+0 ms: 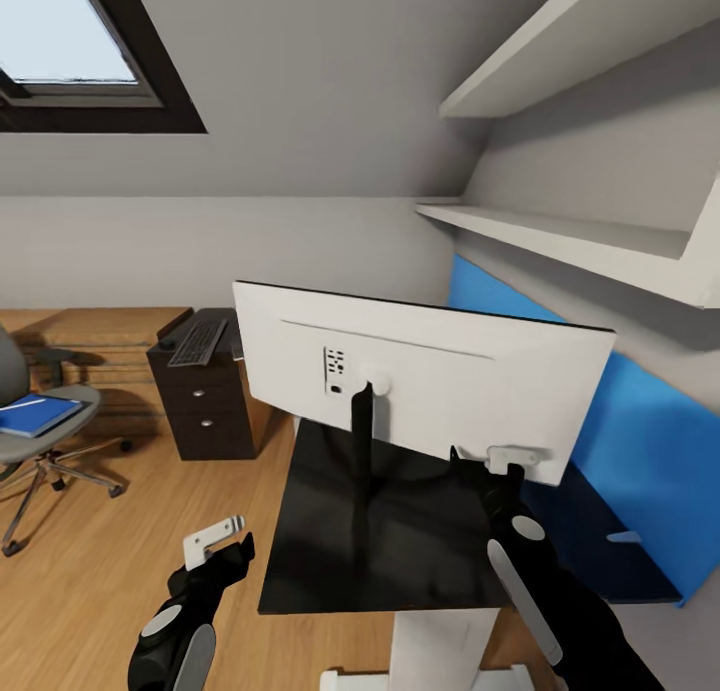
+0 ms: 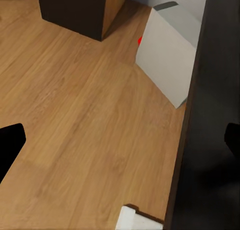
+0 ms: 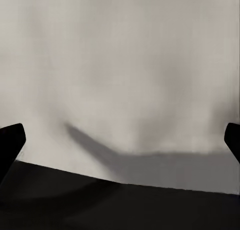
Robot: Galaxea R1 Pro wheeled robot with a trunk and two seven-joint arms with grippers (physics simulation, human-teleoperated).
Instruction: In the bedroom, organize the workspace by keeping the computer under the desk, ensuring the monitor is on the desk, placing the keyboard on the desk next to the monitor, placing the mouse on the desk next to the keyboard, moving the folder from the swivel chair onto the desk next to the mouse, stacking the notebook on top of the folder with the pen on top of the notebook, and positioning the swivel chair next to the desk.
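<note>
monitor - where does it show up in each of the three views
Head view: the monitor stands at centre on the desk, white back toward the camera.
Left wrist view: I can't make it out here; there is floor, the computer and the desk edge.
Right wrist view: its white back spans the upper frame.
Shared landmark: the black desk.

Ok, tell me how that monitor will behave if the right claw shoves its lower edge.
The monitor is a wide panel on one thin black stand, so it probably tips or pivots rather than slides. It looks rigid, not floppy. The right claw sits off-centre near a corner, so a push there likely twists it.
</note>
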